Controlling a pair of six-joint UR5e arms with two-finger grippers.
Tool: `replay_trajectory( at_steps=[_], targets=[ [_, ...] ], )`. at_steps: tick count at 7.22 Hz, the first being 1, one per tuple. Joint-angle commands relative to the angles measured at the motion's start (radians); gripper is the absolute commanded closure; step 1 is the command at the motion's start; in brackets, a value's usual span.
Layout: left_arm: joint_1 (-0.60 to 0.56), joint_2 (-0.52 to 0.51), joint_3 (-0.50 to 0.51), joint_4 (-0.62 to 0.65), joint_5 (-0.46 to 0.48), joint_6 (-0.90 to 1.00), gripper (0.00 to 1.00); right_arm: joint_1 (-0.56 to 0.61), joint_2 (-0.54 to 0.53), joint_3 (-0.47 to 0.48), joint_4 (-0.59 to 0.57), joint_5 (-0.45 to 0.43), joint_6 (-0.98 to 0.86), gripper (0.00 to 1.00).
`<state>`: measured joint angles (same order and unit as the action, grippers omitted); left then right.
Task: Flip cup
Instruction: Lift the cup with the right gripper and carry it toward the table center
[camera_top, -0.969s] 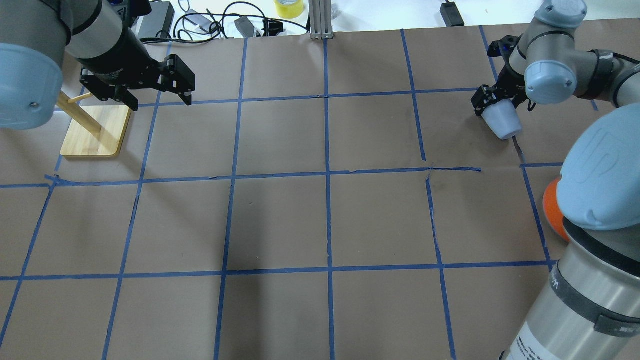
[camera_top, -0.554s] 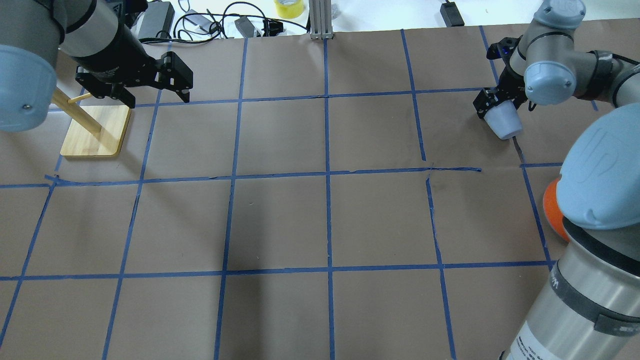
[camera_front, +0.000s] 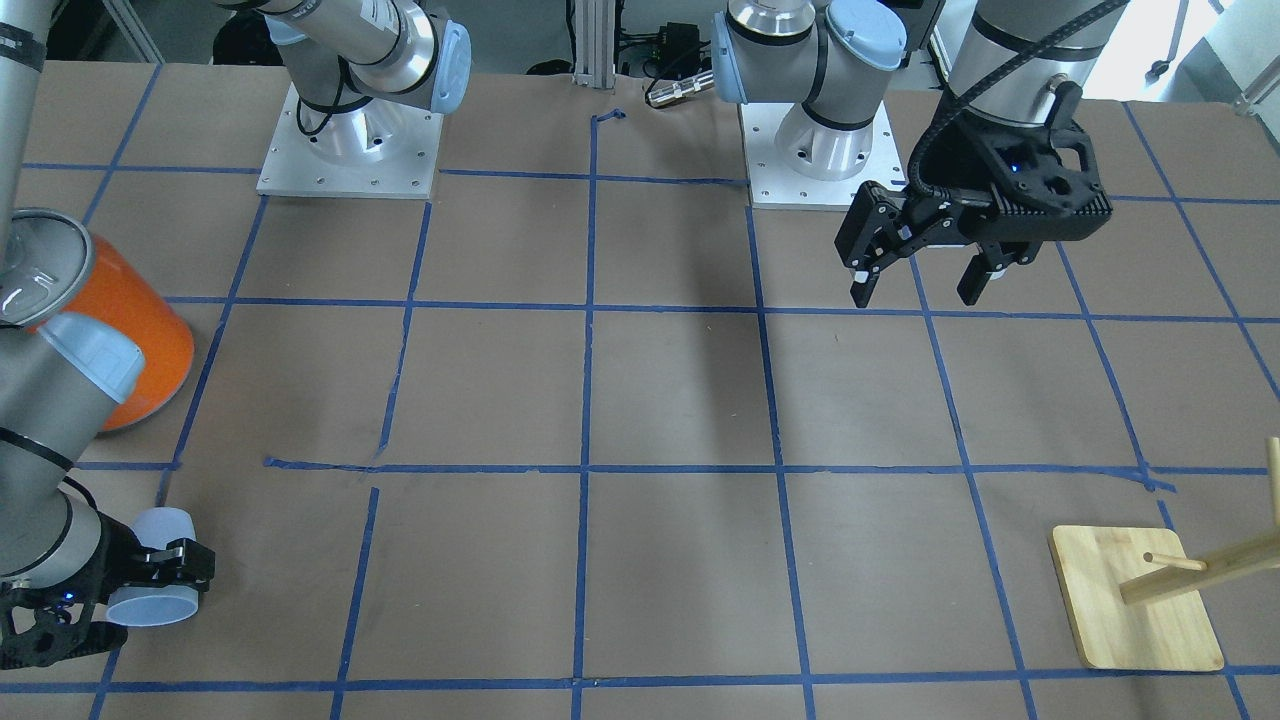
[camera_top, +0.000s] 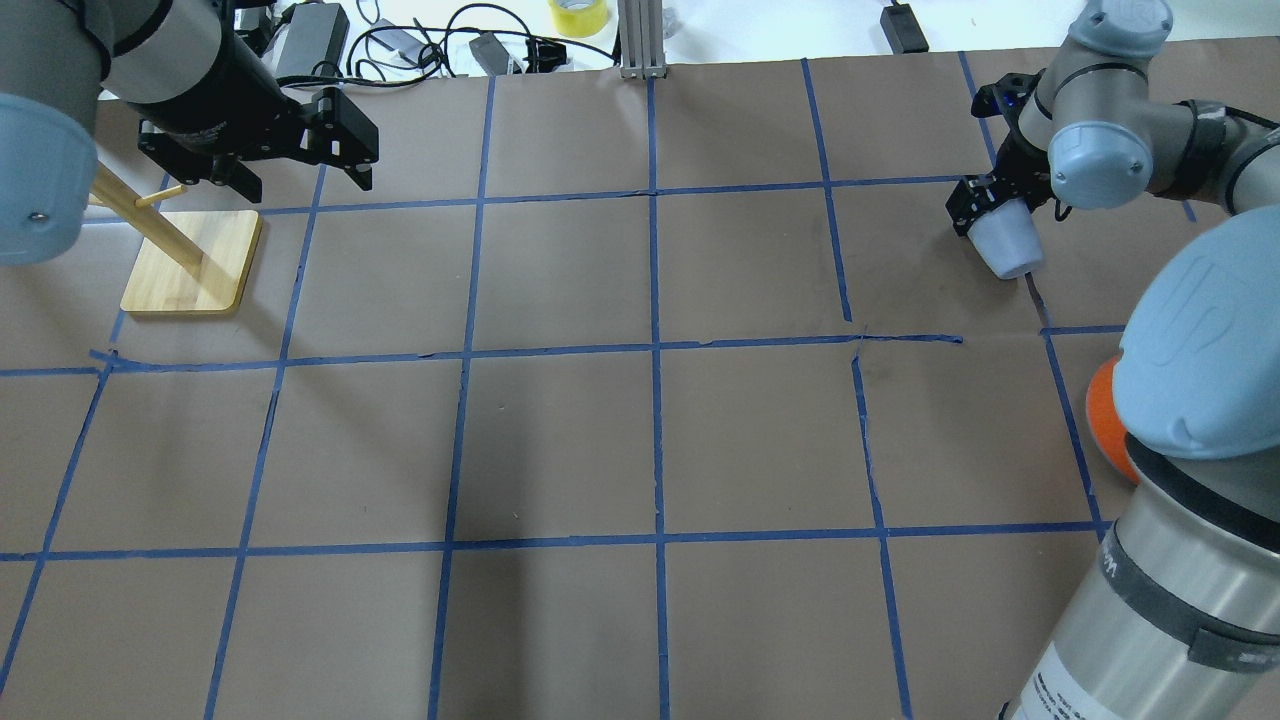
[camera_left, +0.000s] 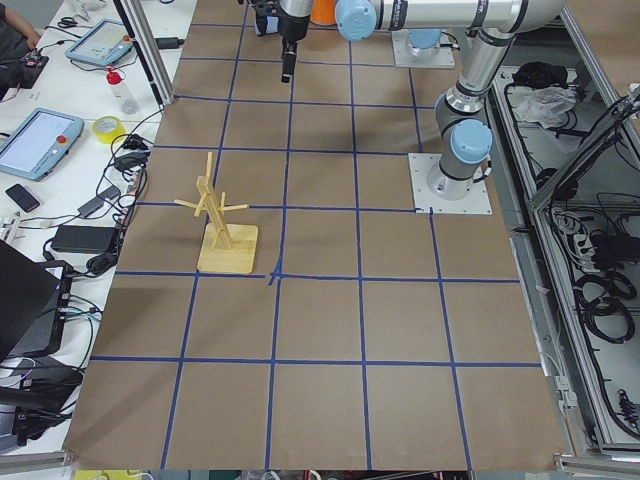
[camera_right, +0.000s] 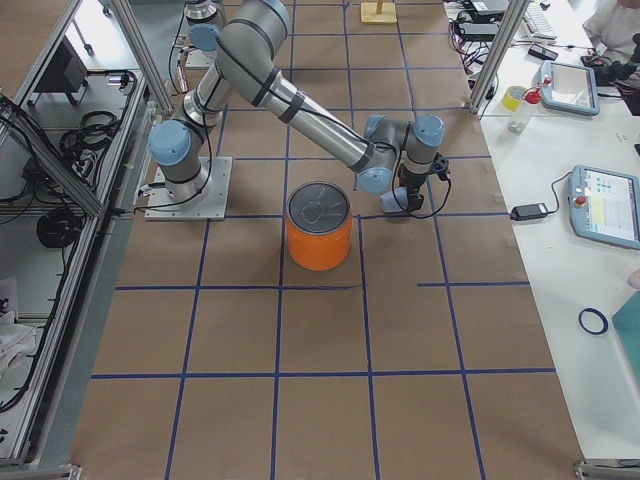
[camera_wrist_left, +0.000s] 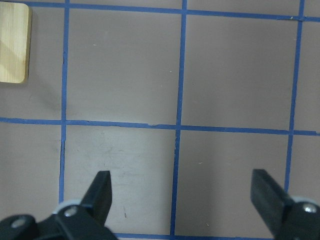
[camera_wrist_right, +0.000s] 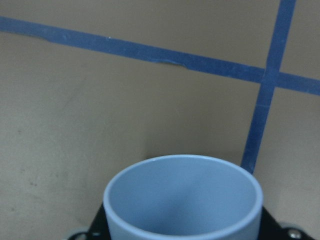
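Observation:
The pale blue-lavender cup (camera_top: 1010, 245) is held in my right gripper (camera_top: 998, 222) at the far right of the table. It is tilted, with its narrower base toward the robot and its open mouth facing away. The front view shows its rim (camera_front: 150, 607) low over the paper, with the gripper (camera_front: 125, 588) shut around it. The right wrist view looks into the cup's mouth (camera_wrist_right: 185, 200). My left gripper (camera_top: 305, 185) is open and empty, above the table at the far left. It also shows in the front view (camera_front: 915, 297) and in the left wrist view (camera_wrist_left: 182, 195).
A wooden peg stand (camera_top: 190, 265) (camera_front: 1135, 600) stands just beside and below my left gripper. A large orange can with a silver top (camera_front: 135, 325) (camera_right: 320, 228) stands near the right arm. Cables and a yellow tape roll (camera_top: 577, 15) lie beyond the far edge.
My left gripper has barely moved, still open. My right gripper has barely moved and has just closed on the cup.

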<state>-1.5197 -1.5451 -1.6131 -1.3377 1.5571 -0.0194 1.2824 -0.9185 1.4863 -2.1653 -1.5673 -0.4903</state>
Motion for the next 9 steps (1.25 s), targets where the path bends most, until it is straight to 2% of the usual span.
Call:
replay_trajectory(
  at_steps=[1, 2, 4, 7, 9],
  targets=[
    [0.001, -0.001, -0.002, 0.005, 0.000, 0.004, 0.00, 0.000, -0.014, -0.001, 0.002, 0.003, -0.002, 0.95],
    [0.000, 0.005, -0.001, 0.005, -0.002, 0.003, 0.00, 0.006, -0.029, -0.008, 0.010, 0.003, 0.010, 1.00],
    [0.003, 0.003, 0.004, 0.011, -0.047, -0.008, 0.00, 0.034, -0.077, -0.006, 0.021, 0.090, 0.041, 1.00],
    [0.003, 0.007, 0.006, 0.014, -0.048, -0.007, 0.00, 0.234, -0.092, -0.006, 0.021, 0.098, 0.339, 1.00],
    [0.004, -0.007, -0.001, 0.000, -0.049, -0.017, 0.00, 0.369, -0.089, -0.002, -0.013, 0.084, 0.348, 1.00]
  ],
)
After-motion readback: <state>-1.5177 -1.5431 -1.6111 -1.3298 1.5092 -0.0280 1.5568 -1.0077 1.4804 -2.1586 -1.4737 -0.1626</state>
